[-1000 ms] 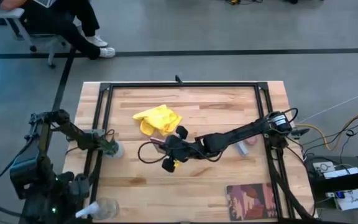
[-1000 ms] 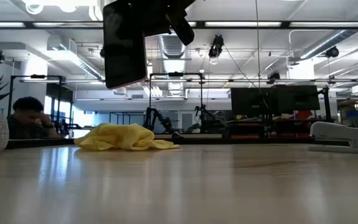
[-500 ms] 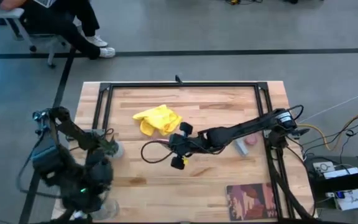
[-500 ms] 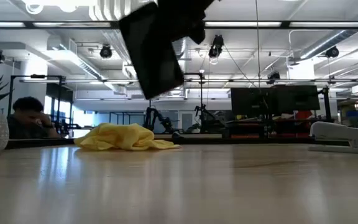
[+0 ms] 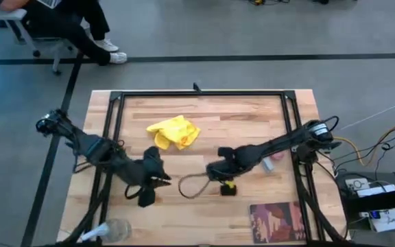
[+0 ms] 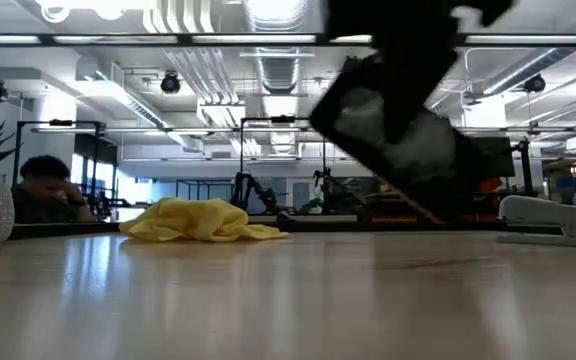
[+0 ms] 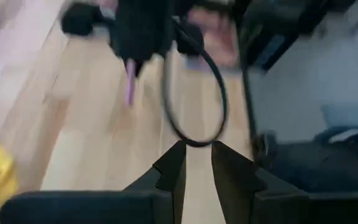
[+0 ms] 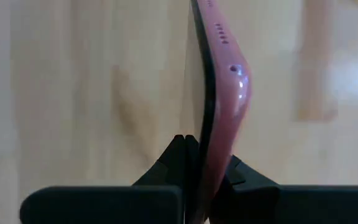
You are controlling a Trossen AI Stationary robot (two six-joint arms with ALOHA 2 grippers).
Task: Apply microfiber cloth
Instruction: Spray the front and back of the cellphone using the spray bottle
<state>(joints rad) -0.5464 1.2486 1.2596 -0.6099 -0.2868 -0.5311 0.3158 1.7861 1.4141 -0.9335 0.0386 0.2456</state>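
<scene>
Two dark arms reach over the wooden table [image 5: 252, 110], which carries a black frame [image 5: 197, 93] around its working area. From above, the left arm comes in from the table's left edge and its left gripper [image 5: 153, 180] hangs over the boards near the middle. The right arm stretches from the right edge toward the centre, and the right gripper [image 5: 219, 168] is there, just beside a loop of dark cable [image 5: 192, 185].

From above, what the right gripper carries is not clear, but the right wrist view shows it: the fingers are clamped on the thin edge of a phone [image 8: 219, 106] with a pink side. The low view shows the same phone [image 6: 398, 140] as a dark tilted slab in the air above the table.

In the left wrist view the left gripper [image 7: 196, 163] has only a narrow gap between its fingers and nothing between them.

Behind both grippers lies the microfiber cloth [image 5: 173, 132], bright yellow and crumpled, on the far half of the table, close to the left gripper. The low view shows it as a low heap [image 6: 200, 220] resting on the wood
</scene>
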